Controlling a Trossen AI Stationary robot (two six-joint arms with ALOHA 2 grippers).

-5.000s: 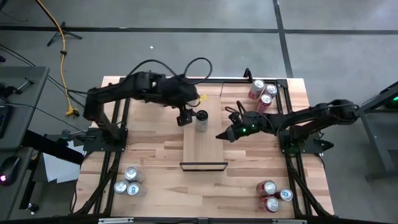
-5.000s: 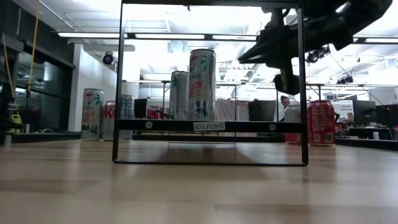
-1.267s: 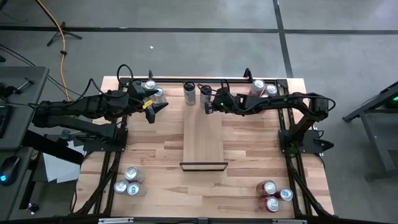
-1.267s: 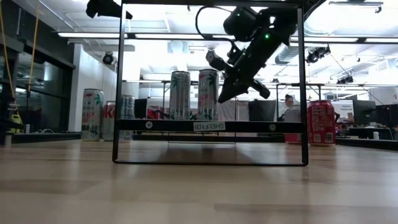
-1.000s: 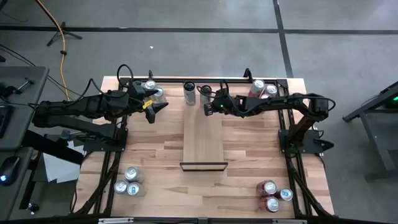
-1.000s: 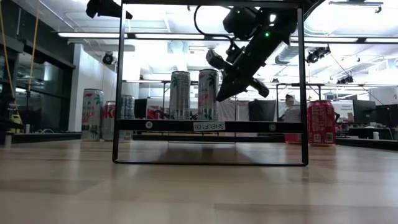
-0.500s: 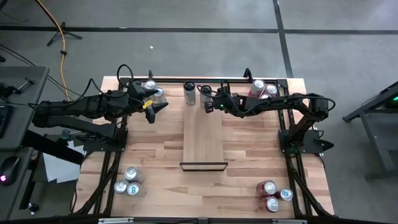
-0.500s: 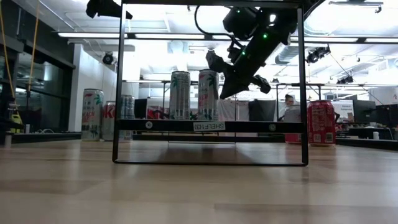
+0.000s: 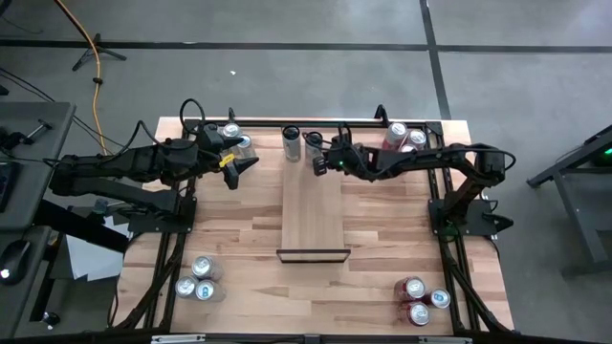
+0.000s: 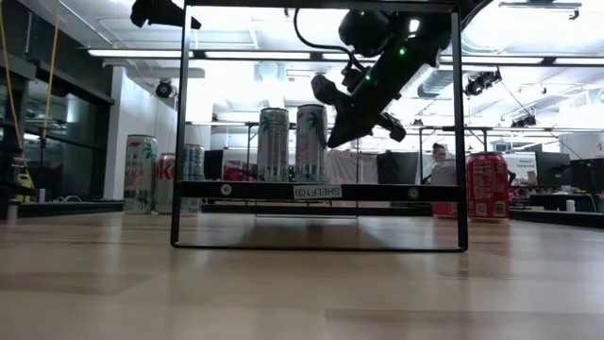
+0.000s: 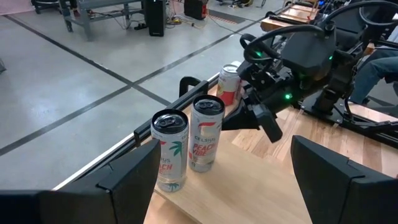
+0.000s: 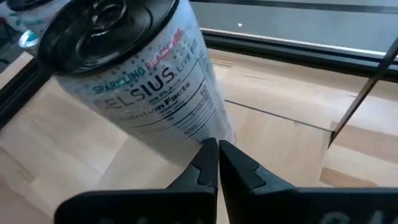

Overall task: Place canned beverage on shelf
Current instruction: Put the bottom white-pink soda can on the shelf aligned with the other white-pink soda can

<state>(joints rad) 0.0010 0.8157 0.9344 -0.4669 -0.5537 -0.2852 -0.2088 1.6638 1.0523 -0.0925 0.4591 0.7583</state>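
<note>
Right claw pinched shut, nudging a Celsius can sideways

High view: my right gripper sits just beside the standing can at the shelf's far end, left gripper farther off, spread wide. Right wrist view: fingertips meet, holding nothing, can directly ahead, upright.

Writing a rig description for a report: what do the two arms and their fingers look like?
Both arms are dark, jointed, with black cables looping off them. The left gripper has a yellow patch near its fingers. The right gripper shows a green light; its fingers are black and tapered.
</note>
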